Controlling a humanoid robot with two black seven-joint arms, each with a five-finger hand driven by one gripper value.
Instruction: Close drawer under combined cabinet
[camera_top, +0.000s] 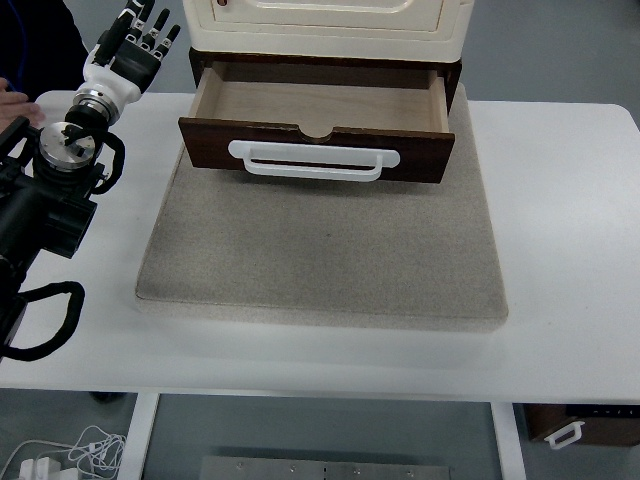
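A cream cabinet (330, 22) stands at the top middle on a grey stone-like slab (320, 260). Its dark brown drawer (318, 118) is pulled out toward me, showing an empty light wood inside. A white bar handle (313, 160) runs across the drawer front. My left hand (135, 42) is raised at the top left, left of the drawer and apart from it, with its fingers spread and holding nothing. The right arm does not show.
The slab lies on a white table (560, 250). A person's hand and dark sleeve (20, 95) show at the far left edge behind my arm. Black cables (45, 320) loop beside my left arm. Another small drawer piece (575, 425) sits under the table's lower right.
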